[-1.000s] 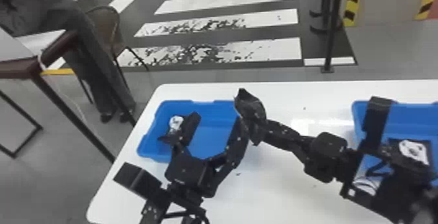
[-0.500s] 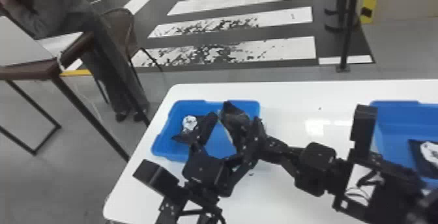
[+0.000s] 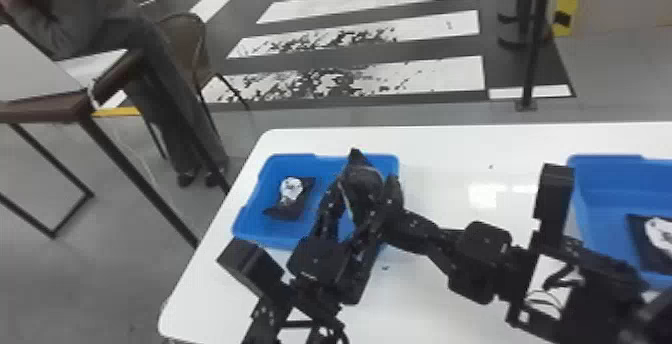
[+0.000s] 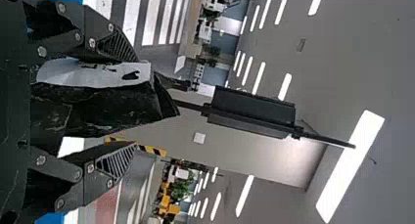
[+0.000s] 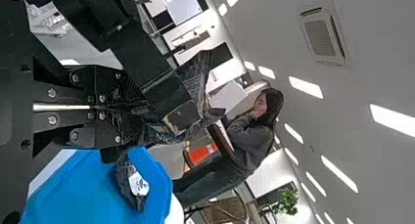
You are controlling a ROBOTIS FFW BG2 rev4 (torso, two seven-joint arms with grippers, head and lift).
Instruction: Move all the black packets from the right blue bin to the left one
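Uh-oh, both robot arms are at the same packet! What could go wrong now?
The right jaws pinch the packet, and the left jaws are open around it. If the right ones let go before the left ones close, it could fall. It's near the side of the left bin, so it might land on the table instead. And with the two arms so close together, they might bump each other.

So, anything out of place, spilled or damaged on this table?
Nothing looks spilled or toppled. Slightly odd: a dark speck lies on the white table, right of the left bin, and the black packet in the right gripper looks wrinkled, between the open fingers of the left gripper.
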